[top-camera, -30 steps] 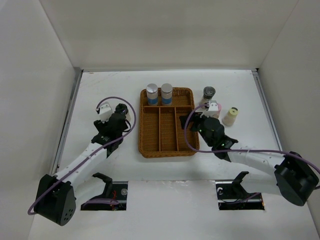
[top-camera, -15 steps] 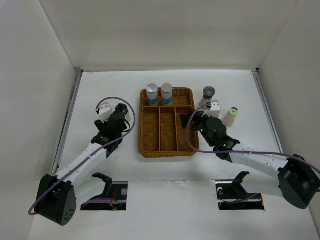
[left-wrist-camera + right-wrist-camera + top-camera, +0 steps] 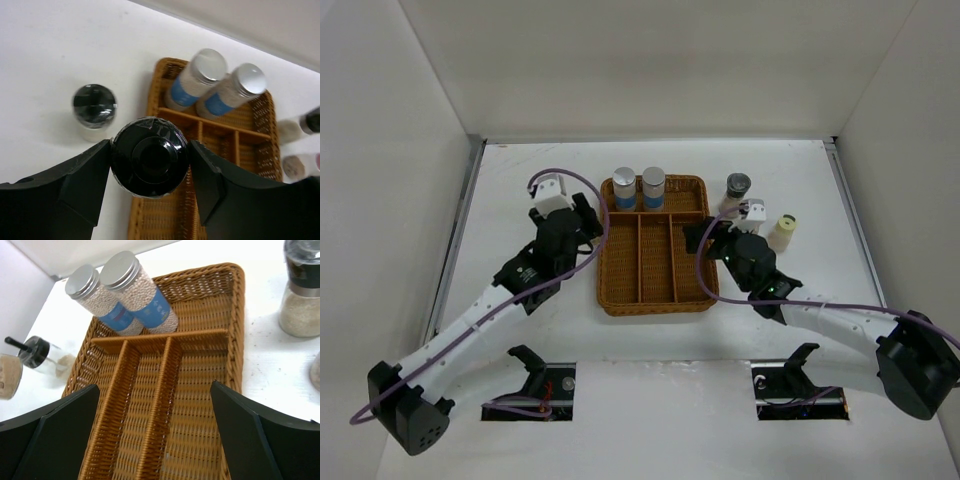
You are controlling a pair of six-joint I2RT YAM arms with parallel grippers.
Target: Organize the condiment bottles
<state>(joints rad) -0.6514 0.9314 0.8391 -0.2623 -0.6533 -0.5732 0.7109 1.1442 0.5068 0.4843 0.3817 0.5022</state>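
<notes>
Grip on the left side looks firm: my left gripper (image 3: 150,147) is clamped on a black-capped bottle (image 3: 149,164), one finger pressed to each side of it. It hangs just at the left rim of the wicker tray (image 3: 655,305), near the far corner. A second black-capped bottle (image 3: 94,106) stands upright on the table (image 3: 520,170) just beside that rim, close to the one I hold.

The two silver-capped bottles (image 3: 624,187) (image 3: 653,185) stand side by side, a small gap apart, in the tray's far cross compartment; the three long compartments in front of them hold nothing.

My right gripper (image 3: 154,387) hovers over the tray's right half with its fingers wide apart and nothing between them. On the table to the right of the tray stand a third black-capped bottle (image 3: 738,187) and, farther right, a yellow-capped bottle (image 3: 782,231). A cropped bottle (image 3: 297,165) shows near them; I cannot read its cap.
</notes>
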